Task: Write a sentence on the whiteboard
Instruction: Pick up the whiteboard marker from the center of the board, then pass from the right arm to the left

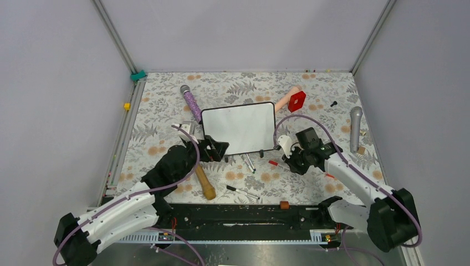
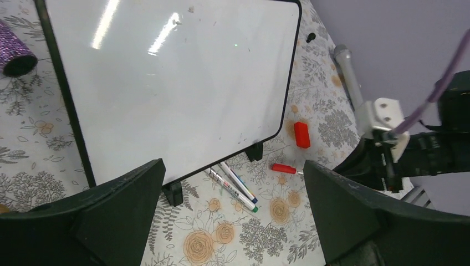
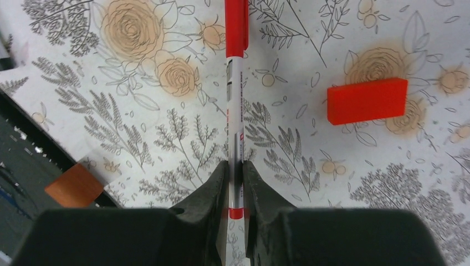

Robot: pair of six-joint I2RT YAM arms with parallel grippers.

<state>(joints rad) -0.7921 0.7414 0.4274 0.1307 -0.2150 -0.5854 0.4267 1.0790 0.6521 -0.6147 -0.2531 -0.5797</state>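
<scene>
The whiteboard (image 1: 238, 127) stands tilted on small black feet mid-table, and its face (image 2: 166, 83) is blank; no sentence shows on it. My left gripper (image 1: 216, 149) is open at the board's near-left corner, its jaws (image 2: 233, 166) wide apart with nothing between them. To the right of the board, my right gripper (image 1: 287, 162) is shut on a white marker (image 3: 235, 127) just above the cloth. The marker's red cap (image 3: 236, 22) is on and points away from the fingers (image 3: 213, 183).
Two capped markers (image 2: 238, 185) lie by the board's near edge, and a black one (image 1: 243, 192) nearer the bases. A wooden handle (image 1: 205, 183), purple microphone (image 1: 191, 102), grey microphone (image 1: 355, 127), red blocks (image 1: 297, 101) (image 3: 366, 101) and a brown block (image 3: 75, 185) lie around.
</scene>
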